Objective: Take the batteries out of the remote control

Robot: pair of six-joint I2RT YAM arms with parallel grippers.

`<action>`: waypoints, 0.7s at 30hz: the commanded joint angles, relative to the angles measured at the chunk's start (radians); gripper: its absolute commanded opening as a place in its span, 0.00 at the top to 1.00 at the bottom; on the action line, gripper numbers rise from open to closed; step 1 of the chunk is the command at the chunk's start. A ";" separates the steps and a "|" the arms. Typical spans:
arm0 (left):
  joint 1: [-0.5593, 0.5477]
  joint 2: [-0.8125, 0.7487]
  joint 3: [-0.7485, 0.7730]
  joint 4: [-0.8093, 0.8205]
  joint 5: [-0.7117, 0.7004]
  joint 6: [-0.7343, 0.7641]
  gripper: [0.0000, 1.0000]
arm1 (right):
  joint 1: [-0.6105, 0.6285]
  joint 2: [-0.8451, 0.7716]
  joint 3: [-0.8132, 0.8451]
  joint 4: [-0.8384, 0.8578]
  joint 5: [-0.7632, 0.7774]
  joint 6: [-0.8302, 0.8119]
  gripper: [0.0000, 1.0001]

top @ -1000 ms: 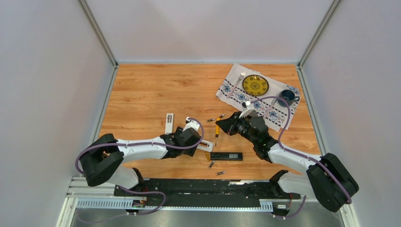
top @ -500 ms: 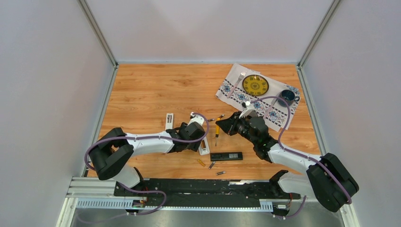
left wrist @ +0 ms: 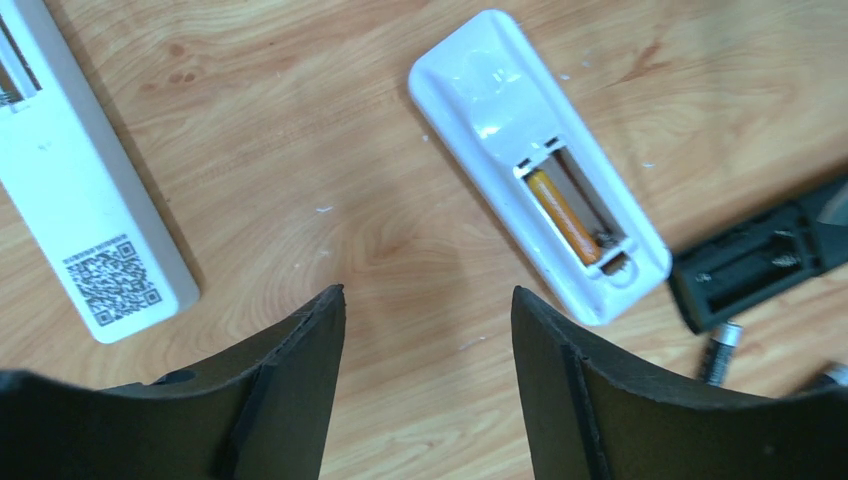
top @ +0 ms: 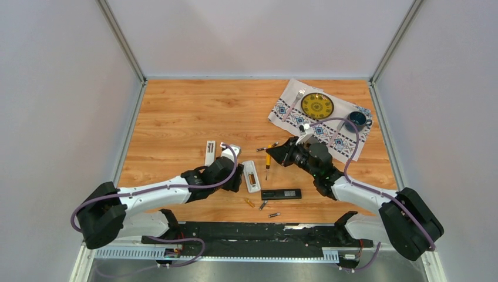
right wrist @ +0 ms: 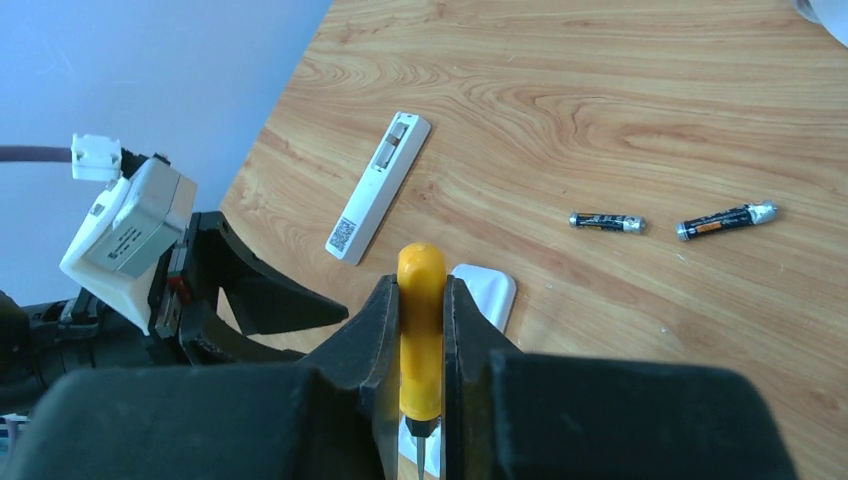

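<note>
I count three remotes: two white remotes [top: 251,175] [top: 209,153] and one black remote [top: 281,193]. Batteries [right wrist: 607,222], six by my tally: five lying loose, plus one golden-orange battery [left wrist: 563,215] sitting in a white remote. One yellow-handled screwdriver [top: 268,161], one plate [top: 317,106], one fork [top: 296,98], one cup [top: 356,120], one patterned cloth [top: 282,110].

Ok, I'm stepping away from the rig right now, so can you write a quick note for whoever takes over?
Pincers: left pincer open and empty, over the table beside the white remote; right pincer shut on the yellow-handled screwdriver.
Done: black remote bay looks empty; five loose batteries, two far out, three by the black remote.
To do: one golden-orange battery sits in the white remote's open bay; lift it out.
QR-labelled remote: bay unclear.
</note>
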 commanded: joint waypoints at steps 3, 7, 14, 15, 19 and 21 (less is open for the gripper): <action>0.003 -0.077 -0.089 0.129 0.111 -0.079 0.45 | 0.001 0.063 0.078 0.090 -0.037 0.041 1.00; 0.020 -0.091 -0.141 0.225 0.215 -0.119 0.50 | 0.023 0.093 0.123 0.035 0.002 0.059 1.00; 0.046 -0.034 -0.193 0.351 0.271 -0.165 0.54 | 0.055 0.112 0.166 -0.034 0.100 0.096 1.00; 0.049 -0.023 -0.201 0.362 0.268 -0.170 0.56 | 0.055 0.113 0.166 -0.035 0.106 0.099 1.00; 0.051 0.064 -0.190 0.413 0.280 -0.174 0.61 | 0.061 0.112 0.166 -0.040 0.124 0.105 1.00; 0.051 0.098 -0.166 0.426 0.286 -0.173 0.64 | 0.063 0.113 0.164 -0.041 0.132 0.110 1.00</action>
